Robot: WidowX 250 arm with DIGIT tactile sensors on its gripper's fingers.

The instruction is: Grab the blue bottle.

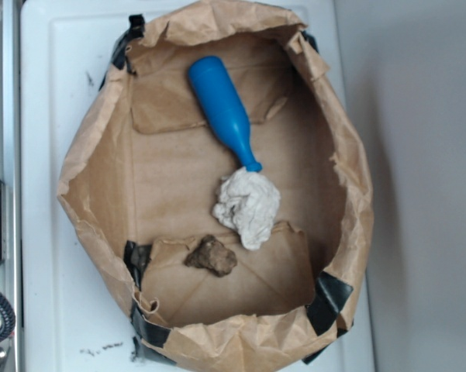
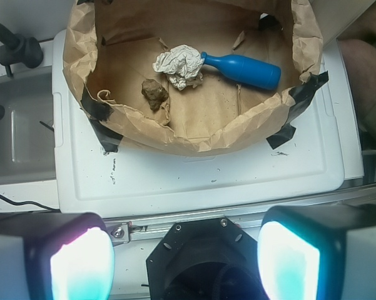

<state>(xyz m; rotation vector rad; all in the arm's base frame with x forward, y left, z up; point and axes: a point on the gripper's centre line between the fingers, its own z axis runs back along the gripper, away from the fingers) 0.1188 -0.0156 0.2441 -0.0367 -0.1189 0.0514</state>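
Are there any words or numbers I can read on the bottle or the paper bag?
None can be read.
Blue bottle: plain, no label showing.
Paper bag: no print showing.
White tray: only dark scuffs, no letters.

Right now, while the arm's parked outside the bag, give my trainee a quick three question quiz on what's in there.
1. True or false: the blue bottle lies on its side inside the paper bag.
2. What touches the bottle's narrow neck? A) white cloth wad B) brown lump C) black tape
3. In the wrist view, is anything held between the gripper fingers?

Key:
1. True.
2. A; the neck tip meets the wad, while the lump sits apart from the bottle.
3. No; the pads stand wide apart with nothing between them, short of the bag.
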